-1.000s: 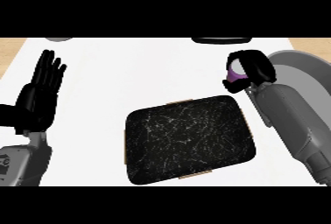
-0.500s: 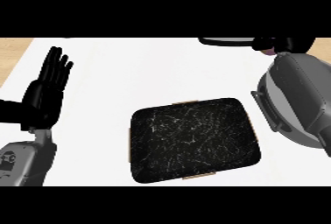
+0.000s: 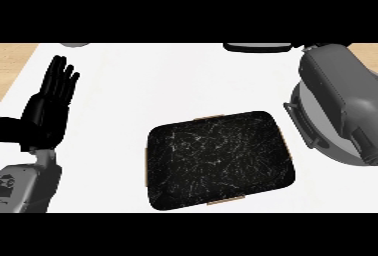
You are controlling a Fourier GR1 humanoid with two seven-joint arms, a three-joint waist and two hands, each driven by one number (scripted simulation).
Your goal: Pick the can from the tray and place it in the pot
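Observation:
The black speckled tray (image 3: 218,160) lies mid-counter with nothing on it. No can shows in the head view. The grey pot (image 3: 314,145) sits at the right edge, largely covered by my right forearm (image 3: 339,85), which stretches over it toward the far side. The right hand itself is beyond the top of the view. My left hand (image 3: 48,110) rests open at the left, fingers straight and pointing away, apart from the tray.
A dark flat object (image 3: 255,47) sits at the far edge, just left of the right forearm's end. A small grey object (image 3: 74,45) peeks in at the far left. The wooden counter border (image 3: 15,57) runs along the left.
The right hand, which held a purple can beside the tray's far right corner, rose and moved far and right, passing out of view. The left hand stayed still.

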